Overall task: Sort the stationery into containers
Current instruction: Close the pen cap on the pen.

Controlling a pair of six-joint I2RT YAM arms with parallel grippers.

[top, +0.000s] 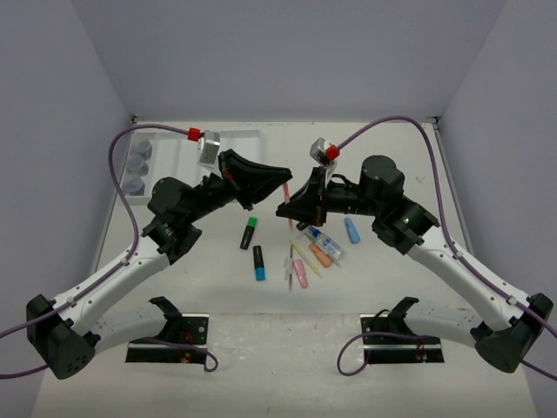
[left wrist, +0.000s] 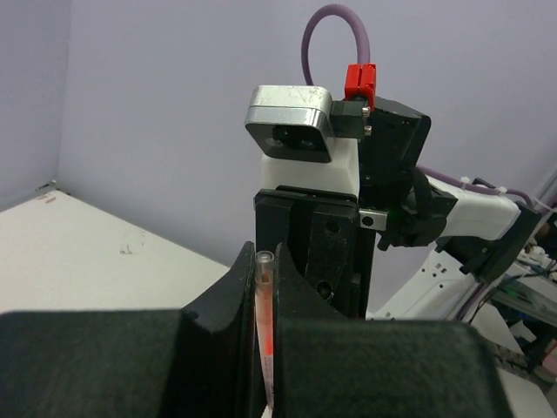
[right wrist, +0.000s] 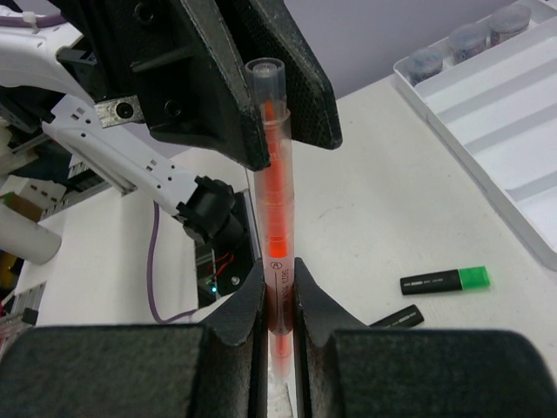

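Note:
A thin clear pen (top: 288, 192) with a red-orange core hangs in the air above the table's middle, held at both ends. My left gripper (left wrist: 264, 254) is shut on one end of the pen (left wrist: 264, 313). My right gripper (right wrist: 278, 283) is shut on the other end of the same pen (right wrist: 277, 174), and the left fingers (right wrist: 222, 96) clamp it at the top of that view. The white divided tray (top: 235, 142) lies at the back left with three grey-blue pots (top: 137, 165) in its left compartment. Both grippers (top: 283, 181) (top: 292, 209) are a short way apart.
On the table below lie a green-capped highlighter (top: 249, 232), a blue-capped highlighter (top: 258, 263), a glue bottle (top: 325, 242), a blue eraser (top: 352, 230), an orange eraser (top: 319, 255), a pink eraser (top: 300, 273) and thin pens (top: 290, 266). The green highlighter (right wrist: 444, 280) and the tray (right wrist: 487, 113) also show in the right wrist view.

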